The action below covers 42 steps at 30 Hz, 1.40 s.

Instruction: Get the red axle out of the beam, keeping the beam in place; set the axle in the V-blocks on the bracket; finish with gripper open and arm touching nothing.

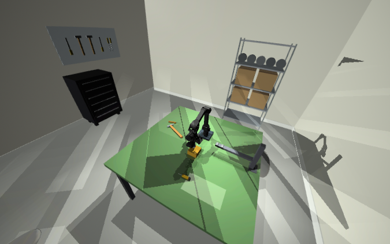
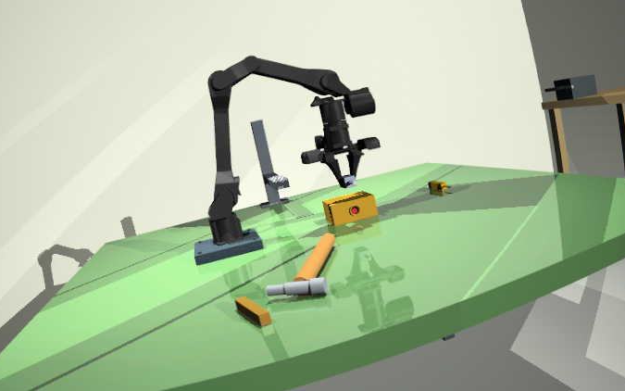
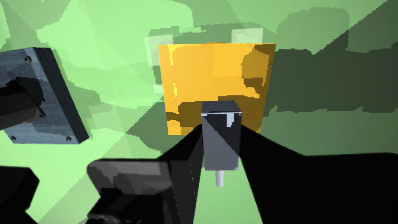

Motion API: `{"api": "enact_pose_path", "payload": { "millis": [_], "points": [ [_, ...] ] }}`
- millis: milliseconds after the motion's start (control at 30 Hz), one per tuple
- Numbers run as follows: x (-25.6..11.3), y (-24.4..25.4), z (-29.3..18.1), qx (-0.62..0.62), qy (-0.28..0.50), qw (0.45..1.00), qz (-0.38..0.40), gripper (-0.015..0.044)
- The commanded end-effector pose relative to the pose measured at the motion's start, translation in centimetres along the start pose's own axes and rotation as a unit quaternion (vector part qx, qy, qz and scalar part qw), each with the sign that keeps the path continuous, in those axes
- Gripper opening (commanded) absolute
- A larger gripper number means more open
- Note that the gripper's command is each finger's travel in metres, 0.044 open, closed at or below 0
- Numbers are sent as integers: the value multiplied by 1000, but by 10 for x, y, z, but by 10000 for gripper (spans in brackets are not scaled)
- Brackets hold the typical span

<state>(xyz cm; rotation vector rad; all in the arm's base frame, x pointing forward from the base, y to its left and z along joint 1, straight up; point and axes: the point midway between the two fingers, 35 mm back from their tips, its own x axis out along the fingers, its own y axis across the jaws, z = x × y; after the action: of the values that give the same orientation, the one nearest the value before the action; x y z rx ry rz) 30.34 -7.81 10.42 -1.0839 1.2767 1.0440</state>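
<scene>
Grey floor and pale walls surrounded a green table (image 1: 159, 145) (image 2: 450, 291) (image 3: 115, 25), with bands of light and shadow across its top. In the upper left of the top view, a tool board (image 1: 93, 30) hung above a black drawer cabinet (image 1: 82, 91); a metal shelf unit (image 1: 293, 45) with brown boxes stood in the upper right. A wooden bench (image 2: 610, 92) carried a grey and black device (image 2: 583, 84) at the upper right of the exterior view.

The black arm (image 1: 200, 117) (image 2: 221, 126) rose from its blue-grey base (image 1: 210, 133) (image 2: 256, 241) (image 3: 67, 112) and bent over so that the gripper (image 1: 192, 147) (image 2: 347, 181) (image 3: 218, 128) pointed down near the middle of the table. Its fingers were closed around a small grey block (image 2: 349, 181) (image 3: 221, 145) with a thin pin sticking out of one end. In the exterior view, the block hung above the yellow beam (image 1: 193, 151) (image 2: 338, 212) (image 3: 212, 77), apart from it.

The red axle (image 2: 354, 210) was inside the beam, its round end showing in the side hole at the centre right of the exterior view. The beam sat on the table, and the grey bracket (image 1: 235, 151) (image 2: 261, 150) stood right of centre in the top view, well apart from the axle.

A hammer (image 1: 175, 130) (image 2: 315, 258) and a small orange bar (image 1: 172, 122) (image 2: 253, 310) lay near each other, left of the arm in the top view. A yellow screwdriver (image 1: 185, 177) (image 2: 437, 186) lay below the beam in that view.
</scene>
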Motion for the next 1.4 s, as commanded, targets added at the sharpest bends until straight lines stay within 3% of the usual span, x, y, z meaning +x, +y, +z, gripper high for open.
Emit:
{"api": "enact_pose_path", "payload": {
  "millis": [0, 733, 1367],
  "points": [
    [-2, -5, 18, 0, 1, 1000, -1, 0],
    [-3, -6, 143, -15, -4, 1000, -1, 0],
    [21, -7, 148, -16, -4, 1000, -1, 0]
  ]
}}
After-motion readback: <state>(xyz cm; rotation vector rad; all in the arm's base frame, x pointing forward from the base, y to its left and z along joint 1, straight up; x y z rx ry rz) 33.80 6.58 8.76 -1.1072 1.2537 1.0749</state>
